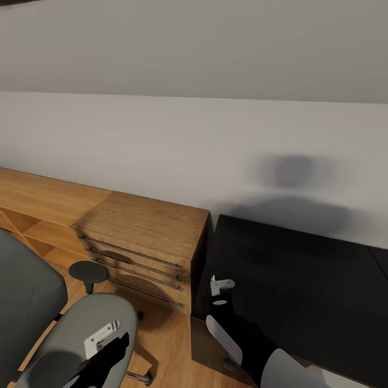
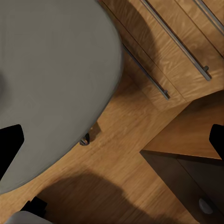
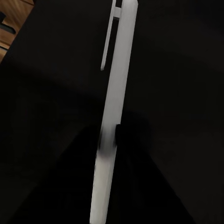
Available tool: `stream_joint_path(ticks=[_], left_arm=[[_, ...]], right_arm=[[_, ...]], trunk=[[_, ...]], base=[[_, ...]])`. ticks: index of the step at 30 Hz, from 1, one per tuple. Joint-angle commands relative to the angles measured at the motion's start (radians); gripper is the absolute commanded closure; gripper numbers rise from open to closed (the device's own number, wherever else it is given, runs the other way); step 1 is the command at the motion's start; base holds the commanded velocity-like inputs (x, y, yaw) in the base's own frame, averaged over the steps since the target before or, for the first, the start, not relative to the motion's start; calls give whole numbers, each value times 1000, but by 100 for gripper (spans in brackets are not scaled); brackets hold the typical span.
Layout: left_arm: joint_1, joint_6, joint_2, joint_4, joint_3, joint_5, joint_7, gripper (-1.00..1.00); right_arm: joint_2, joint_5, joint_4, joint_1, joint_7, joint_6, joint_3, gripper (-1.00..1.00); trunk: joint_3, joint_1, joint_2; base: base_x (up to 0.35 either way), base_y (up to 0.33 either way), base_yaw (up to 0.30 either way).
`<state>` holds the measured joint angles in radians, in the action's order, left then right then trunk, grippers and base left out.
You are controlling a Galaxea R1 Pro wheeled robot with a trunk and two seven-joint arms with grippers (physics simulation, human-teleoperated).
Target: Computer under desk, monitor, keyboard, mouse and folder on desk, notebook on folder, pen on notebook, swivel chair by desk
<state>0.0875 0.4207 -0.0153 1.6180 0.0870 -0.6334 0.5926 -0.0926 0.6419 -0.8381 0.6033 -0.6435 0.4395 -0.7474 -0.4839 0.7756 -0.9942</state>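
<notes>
A white pen (image 3: pixel 116 93) with a clip is pinched in my right gripper (image 1: pixel 226 315), which is shut on it low over the near left part of the black desk (image 1: pixel 302 280). The pen's clip end (image 1: pixel 222 282) sticks out beyond the dark fingers. The grey swivel chair has its seat (image 1: pixel 70 345) at the lower left, with the back (image 1: pixel 21 291) and a round dark armrest (image 1: pixel 89 272) beside it. My left gripper (image 1: pixel 108 350) hangs open above the seat's edge (image 2: pixel 51 84), with nothing between its fingertips (image 2: pixel 9 144).
A wooden chest of drawers (image 1: pixel 145 242) with metal bar handles stands between the chair and the desk, against the white wall. A low wooden shelf unit (image 1: pixel 32 210) runs along the wall to the left. Wooden floor (image 2: pixel 121 154) shows between chair, drawers and desk.
</notes>
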Motion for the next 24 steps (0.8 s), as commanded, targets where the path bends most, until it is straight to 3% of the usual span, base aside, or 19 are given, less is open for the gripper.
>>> stream_joint_path(ticks=[1,10,17,24], left_arm=[[0,2,0,2,0,-8,7,-100],[0,1,0,2,2,-7,6,-100],[0,2,0,2,3,-7,6,-100],[0,1,-1,2,5,-2,6,-100]], right_arm=[[1,10,-1,1,-7,2,-4,100],[1,9,-1,1,-7,2,-4,100],[2,9,-5,1,-9,0,-3,100],[42,9,-142,-2,-15,0,3,100]], trunk=[[-1,0,-1],[-1,0,-1],[21,-27,48],[43,-53,97]], base=[[0,0,0],[0,0,0],[0,0,0],[-6,-3,0]])
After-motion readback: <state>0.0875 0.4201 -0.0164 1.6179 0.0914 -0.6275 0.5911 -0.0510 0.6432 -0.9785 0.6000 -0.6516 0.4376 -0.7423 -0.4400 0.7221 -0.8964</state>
